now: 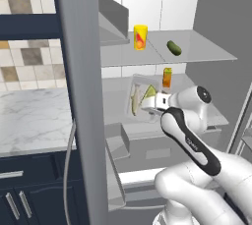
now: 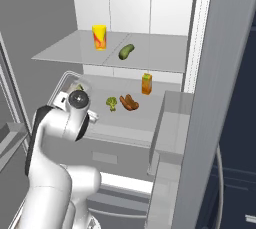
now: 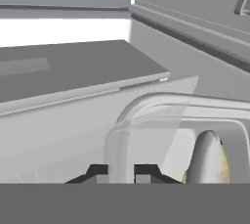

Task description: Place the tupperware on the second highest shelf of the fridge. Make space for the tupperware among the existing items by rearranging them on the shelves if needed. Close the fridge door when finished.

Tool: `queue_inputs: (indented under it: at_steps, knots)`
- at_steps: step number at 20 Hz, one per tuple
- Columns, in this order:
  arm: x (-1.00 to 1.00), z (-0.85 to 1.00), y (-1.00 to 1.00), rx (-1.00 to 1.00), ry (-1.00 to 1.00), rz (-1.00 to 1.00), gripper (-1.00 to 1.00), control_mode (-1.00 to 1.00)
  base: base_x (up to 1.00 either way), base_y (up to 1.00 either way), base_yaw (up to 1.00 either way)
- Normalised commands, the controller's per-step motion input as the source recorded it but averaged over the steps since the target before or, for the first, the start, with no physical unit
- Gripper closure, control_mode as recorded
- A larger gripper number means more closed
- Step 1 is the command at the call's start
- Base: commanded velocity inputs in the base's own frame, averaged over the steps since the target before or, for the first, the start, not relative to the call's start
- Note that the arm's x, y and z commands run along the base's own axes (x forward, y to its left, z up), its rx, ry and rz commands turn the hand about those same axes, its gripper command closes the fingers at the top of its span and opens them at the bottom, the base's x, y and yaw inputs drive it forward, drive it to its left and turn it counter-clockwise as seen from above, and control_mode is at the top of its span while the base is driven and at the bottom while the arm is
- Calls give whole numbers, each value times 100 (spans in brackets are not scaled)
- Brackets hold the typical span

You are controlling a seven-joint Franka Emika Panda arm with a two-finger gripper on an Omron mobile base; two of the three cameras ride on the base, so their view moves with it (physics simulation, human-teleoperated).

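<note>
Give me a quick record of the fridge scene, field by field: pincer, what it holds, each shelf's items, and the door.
pincer: shut on the rim of the clear plastic tupperware, held tilted
upper glassy shelf: yellow cup with red mark, dark green cucumber
grey shelf below: small orange bottle, brown sausage in bun, small green vegetable piece
fridge door: open

cup (image 1: 140, 37) yellow, red mark | cucumber (image 1: 173, 47) dark green | bottle (image 1: 167, 77) orange, green top | sausage (image 2: 129, 102) brown | tupperware (image 1: 141, 99) clear, yellow-green inside | fridge (image 1: 81, 96) grey | counter (image 1: 29, 118) white marble
</note>
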Motion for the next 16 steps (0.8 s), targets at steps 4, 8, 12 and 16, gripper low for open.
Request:
queue_inputs:
  at_steps: [4, 8, 12, 16]
  knots:
    - [56, -6, 0, 0, 0, 0, 100, -100, 0, 0, 0]
    - [45, -27, 7, 0, 0, 1, 100, -100, 0, 0, 0]
    - [31, -61, 1, -2, 0, 0, 100, -100, 0, 0, 0]
    - [36, -46, 4, -2, 0, 0, 100, -100, 0, 0, 0]
